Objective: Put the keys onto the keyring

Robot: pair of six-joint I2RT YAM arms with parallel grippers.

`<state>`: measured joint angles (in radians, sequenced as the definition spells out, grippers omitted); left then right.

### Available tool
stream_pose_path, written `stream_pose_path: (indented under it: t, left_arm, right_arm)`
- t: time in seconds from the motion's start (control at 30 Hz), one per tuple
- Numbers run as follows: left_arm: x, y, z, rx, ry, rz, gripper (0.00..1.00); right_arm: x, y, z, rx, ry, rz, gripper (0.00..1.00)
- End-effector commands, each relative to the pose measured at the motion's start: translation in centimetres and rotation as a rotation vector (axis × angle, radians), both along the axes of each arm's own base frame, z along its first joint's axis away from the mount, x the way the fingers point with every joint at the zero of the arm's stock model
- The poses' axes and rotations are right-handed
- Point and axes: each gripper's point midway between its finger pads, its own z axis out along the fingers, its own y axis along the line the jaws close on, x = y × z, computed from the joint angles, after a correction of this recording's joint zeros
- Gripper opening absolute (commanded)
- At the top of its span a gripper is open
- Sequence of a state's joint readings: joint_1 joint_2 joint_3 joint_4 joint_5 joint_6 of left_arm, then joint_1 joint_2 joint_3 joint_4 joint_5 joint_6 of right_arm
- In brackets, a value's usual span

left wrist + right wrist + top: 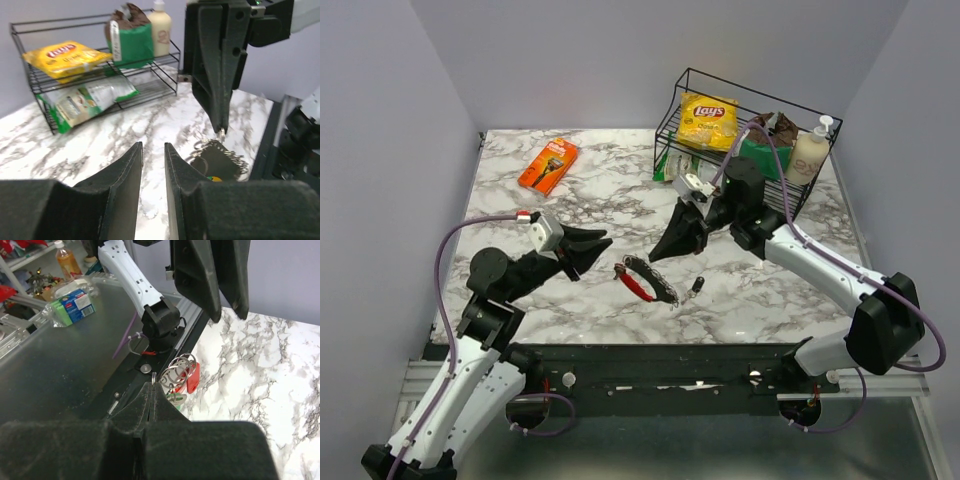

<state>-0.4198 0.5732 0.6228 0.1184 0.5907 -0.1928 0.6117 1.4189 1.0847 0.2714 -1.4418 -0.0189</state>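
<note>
The keyring [642,282], a grey loop with a red curved side, hangs from my right gripper between the two arms. Several split rings [181,371] bunch on it, with a red key head [192,380] and a green key [176,398] beside them. My right gripper [657,255] points down over it, shut on a thin metal ring [153,376] that sticks out past its tips. My left gripper [600,250] hovers just left of the keyring, open with nothing in the gap [153,150]. A small loose key [697,286] lies to the right.
A black wire rack [670,103] at the back right holds a yellow Lay's bag [708,120], green packs and a lotion bottle [808,155]. An orange razor pack [548,165] lies at the back left. The table's front edge runs just below the keyring.
</note>
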Motion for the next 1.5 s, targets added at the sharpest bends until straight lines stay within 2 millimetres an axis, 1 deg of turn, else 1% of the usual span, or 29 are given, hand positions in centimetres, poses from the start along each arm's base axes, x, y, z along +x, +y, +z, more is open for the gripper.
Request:
stream_pose_path:
  t: [0.0,0.1,0.27,0.47,0.6,0.7,0.73,0.83,0.87,0.9,0.93,0.97,1.0,1.03,1.07,1.1,1.13,1.17,1.47]
  left_arm:
    - [1.0,1.5,0.5,-0.048,-0.024,0.118,0.34]
    - [0.9,1.2,0.0,-0.038,-0.008,0.095,0.34]
    - [0.6,1.0,0.1,-0.037,-0.014,0.072,0.34]
    - [0.2,0.6,0.2,-0.038,-0.019,0.038,0.34]
    - [0.0,0.4,0.3,-0.038,-0.023,0.021,0.34]
    - [-0.5,0.3,0.7,-0.039,-0.039,0.000,0.35]
    - [-0.8,0.2,1.0,-0.041,-0.051,-0.013,0.38]
    - [-2.1,-0.3,2.1,-0.057,-0.094,-0.087,0.41]
    - [-2.4,-0.5,2.4,-0.060,-0.108,-0.108,0.42]
    - [-3.1,-0.9,2.4,-0.052,-0.117,-0.154,0.42]
    - [-3.3,-1.1,2.4,-0.046,-0.120,-0.175,0.42]
    - [-3.4,-1.4,2.3,-0.040,-0.121,-0.203,0.43]
    - [-4.0,-1.8,2.2,-0.029,-0.125,-0.252,0.44]
    - [-4.3,-2.0,2.2,-0.029,-0.120,-0.281,0.44]
    - [-4.3,-2.3,2.4,-0.032,-0.128,-0.306,0.44]
    - [-4.5,-2.5,2.4,-0.034,-0.129,-0.329,0.44]
    - [-5.0,-2.7,2.6,-0.032,-0.133,-0.366,0.44]
    - [-5.0,-2.9,2.8,-0.040,-0.131,-0.380,0.44]
    - [-6.1,-2.7,4.9,-0.060,-0.178,-0.412,0.44]
  right_arm:
    - [-2.3,-1.4,2.4,0.045,-0.061,0.112,0.01]
    - [-3.0,-1.9,3.2,0.054,-0.070,0.143,0.01]
    - [-4.0,-2.6,4.3,0.070,-0.094,0.178,0.01]
    - [-4.6,-3.1,4.9,0.078,-0.107,0.205,0.01]
    - [-4.6,-3.1,5.0,0.080,-0.110,0.199,0.01]
    - [-4.0,-2.6,4.8,0.071,-0.099,0.160,0.01]
    - [-3.7,-2.4,4.7,0.067,-0.093,0.145,0.01]
    - [-2.2,-1.5,5.0,0.049,-0.068,0.064,0.01]
    - [-1.4,-1.0,4.9,0.040,-0.052,0.022,0.01]
    - [-1.1,-0.8,5.1,0.034,-0.038,0.001,0.01]
    - [-0.5,-0.5,5.2,0.031,-0.027,-0.034,0.01]
    - [0.2,-0.1,5.1,0.007,0.039,-0.086,0.01]
    - [0.4,0.1,6.2,0.062,-0.008,-0.095,0.01]
    - [0.4,0.1,6.3,0.077,-0.001,-0.108,0.01]
    - [0.3,0.1,5.8,0.062,0.066,-0.126,0.01]
    - [0.1,0.0,7.0,0.133,0.006,-0.128,0.01]
    - [0.1,0.0,7.2,0.146,0.014,-0.136,0.01]
    - [0.2,0.0,7.5,0.154,0.028,-0.148,0.01]
    - [0.8,0.3,7.1,0.160,0.049,-0.176,0.01]
